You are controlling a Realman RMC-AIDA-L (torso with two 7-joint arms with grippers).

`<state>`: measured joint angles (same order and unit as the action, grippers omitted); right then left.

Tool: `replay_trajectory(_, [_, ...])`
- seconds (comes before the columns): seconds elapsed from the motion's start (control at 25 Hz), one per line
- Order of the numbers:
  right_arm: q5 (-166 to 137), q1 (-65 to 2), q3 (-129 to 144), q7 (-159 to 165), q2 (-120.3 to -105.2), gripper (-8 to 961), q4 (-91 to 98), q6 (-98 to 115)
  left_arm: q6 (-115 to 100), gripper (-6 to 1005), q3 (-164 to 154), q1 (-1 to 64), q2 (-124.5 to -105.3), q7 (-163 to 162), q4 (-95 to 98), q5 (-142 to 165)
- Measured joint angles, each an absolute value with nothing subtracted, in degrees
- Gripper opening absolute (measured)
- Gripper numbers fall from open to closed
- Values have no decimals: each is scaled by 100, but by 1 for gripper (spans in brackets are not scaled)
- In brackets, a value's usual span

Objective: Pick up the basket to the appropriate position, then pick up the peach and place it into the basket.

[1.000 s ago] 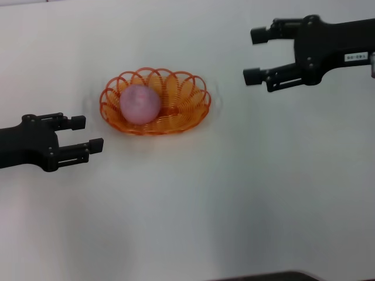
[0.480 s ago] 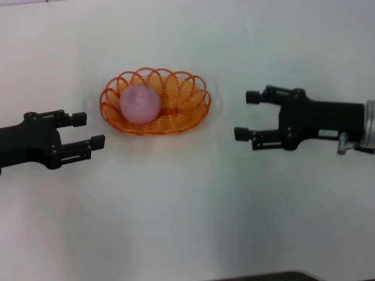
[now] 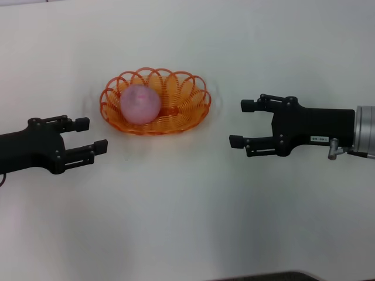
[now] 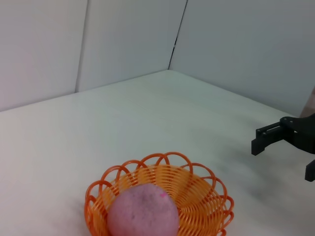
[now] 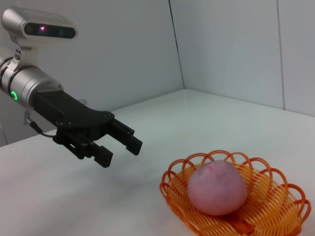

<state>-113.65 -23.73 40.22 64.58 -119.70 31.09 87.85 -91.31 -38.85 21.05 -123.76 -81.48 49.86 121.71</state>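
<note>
Head view: left gripper (image 3: 91,136) and right gripper (image 3: 241,123) spread wide, empty.

In my left wrist view, the basket (image 4: 157,196) and peach (image 4: 142,214) are cut off at the frame edge. My right gripper (image 4: 295,150) is cut off at the side edge.

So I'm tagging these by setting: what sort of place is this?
Probably a lab test bench: a bare white table walled by plain white panels, holding only an orange basket with a peach in it.
</note>
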Motion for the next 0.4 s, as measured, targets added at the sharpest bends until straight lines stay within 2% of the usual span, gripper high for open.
replay_trajectory(0.4, [-11351,-2402,4020,6452,-11971,924,3010,8739,-9134,674,-3885,2118,-12375,-8148,4965,12171])
